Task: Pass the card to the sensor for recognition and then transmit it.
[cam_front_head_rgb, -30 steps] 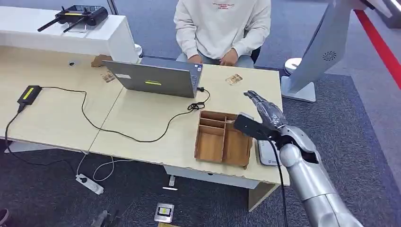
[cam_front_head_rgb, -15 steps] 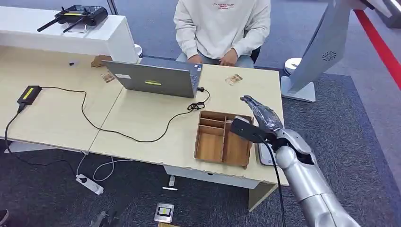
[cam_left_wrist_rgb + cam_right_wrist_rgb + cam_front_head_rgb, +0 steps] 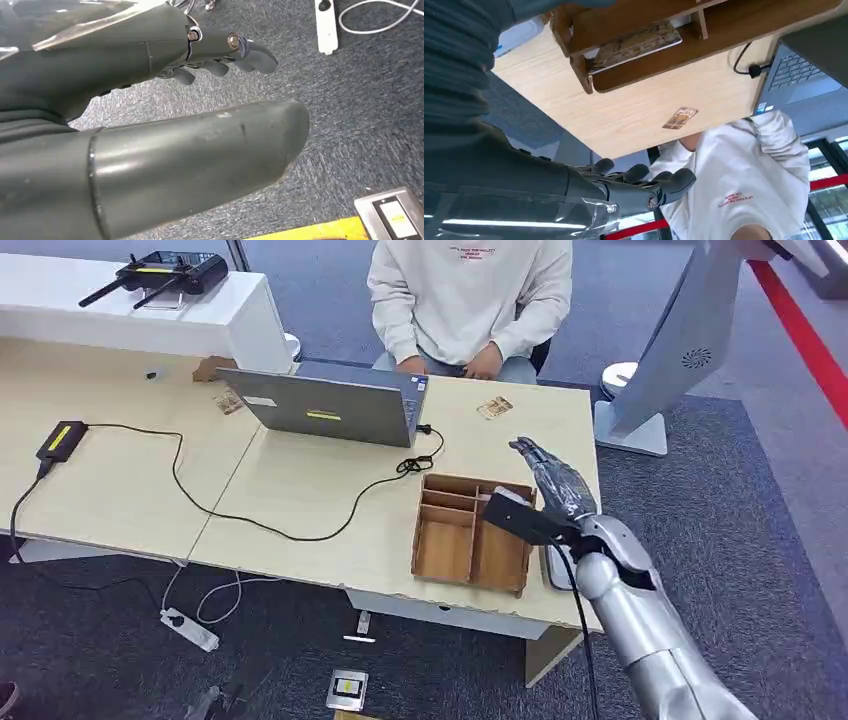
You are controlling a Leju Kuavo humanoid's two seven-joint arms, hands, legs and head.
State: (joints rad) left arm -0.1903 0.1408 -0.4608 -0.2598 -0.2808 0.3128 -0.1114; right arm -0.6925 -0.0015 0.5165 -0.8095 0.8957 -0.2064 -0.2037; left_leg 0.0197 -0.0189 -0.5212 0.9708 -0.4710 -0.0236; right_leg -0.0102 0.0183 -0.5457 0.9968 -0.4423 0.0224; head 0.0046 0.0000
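Observation:
My right hand (image 3: 555, 480) hovers with its fingers stretched out over the right end of the wooden divided tray (image 3: 445, 545), holding nothing. In the right wrist view a patterned card (image 3: 636, 44) lies in an end compartment of the tray (image 3: 649, 70), apart from the right hand (image 3: 574, 190). A second card (image 3: 494, 407) lies loose on the table in front of the seated person. A flat white sensor pad (image 3: 552, 566) sits right of the tray, partly hidden by my forearm. My left hand (image 3: 200, 150) hangs over the carpet, fingers apart and empty.
A person in a pale sweatshirt (image 3: 470, 290) sits across the table behind a grey laptop (image 3: 325, 405). A black cable (image 3: 250, 520) runs from a power brick (image 3: 62, 438) to the laptop. A third card (image 3: 228, 402) lies left of the laptop. A white stand (image 3: 680, 340) is at right.
My right hand and forearm have drifted slightly left and down, closer over the tray's right end. Nothing on the table has moved.

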